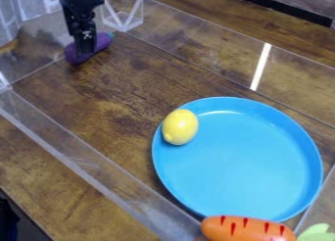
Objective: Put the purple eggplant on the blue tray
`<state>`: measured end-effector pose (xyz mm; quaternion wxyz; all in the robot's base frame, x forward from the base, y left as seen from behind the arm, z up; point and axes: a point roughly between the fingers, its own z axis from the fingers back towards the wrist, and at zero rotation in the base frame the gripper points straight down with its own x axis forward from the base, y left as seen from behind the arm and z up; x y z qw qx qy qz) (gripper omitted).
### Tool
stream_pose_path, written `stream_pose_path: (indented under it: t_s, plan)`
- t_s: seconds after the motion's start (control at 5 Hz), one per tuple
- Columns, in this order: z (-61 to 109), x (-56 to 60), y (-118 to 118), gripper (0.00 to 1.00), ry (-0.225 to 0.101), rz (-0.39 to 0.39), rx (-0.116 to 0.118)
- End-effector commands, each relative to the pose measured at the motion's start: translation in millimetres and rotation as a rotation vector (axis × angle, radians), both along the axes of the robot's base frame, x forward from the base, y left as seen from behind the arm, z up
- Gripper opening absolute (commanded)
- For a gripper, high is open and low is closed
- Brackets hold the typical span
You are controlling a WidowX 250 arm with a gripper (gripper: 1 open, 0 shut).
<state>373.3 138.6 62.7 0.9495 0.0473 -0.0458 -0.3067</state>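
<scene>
The purple eggplant [77,54] lies on the wooden table at the far left, partly hidden behind my gripper [82,41]. The black gripper points straight down right over it, jaws open, fingertips at the eggplant's level. I cannot tell whether they touch it. The eggplant rests on the table and is not lifted. The round blue tray [256,167] sits at the near right, well apart from the gripper.
A yellow lemon [179,126] rests on the tray's left rim. An orange carrot [245,228] and a green item [319,232] lie at the bottom edge by the tray. Clear plastic walls [78,157] border the work area.
</scene>
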Motion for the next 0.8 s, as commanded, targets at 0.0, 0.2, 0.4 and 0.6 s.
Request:
stream_pose_path:
  t_s: [0.0, 0.2, 0.4, 0.6]
  plan:
    - [17.3, 21.8, 1.5, 1.0, -0.067, -0.074, 0.017]
    - [7.1, 27.1, -4.2, 1.0, -0.067, -0.058, 0.011]
    - [-2.5, 31.0, -10.5, 1.0, -0.065, -0.038, 0.005]
    - [-0.5, 32.5, -23.2, 1.0, -0.068, -0.017, 0.013]
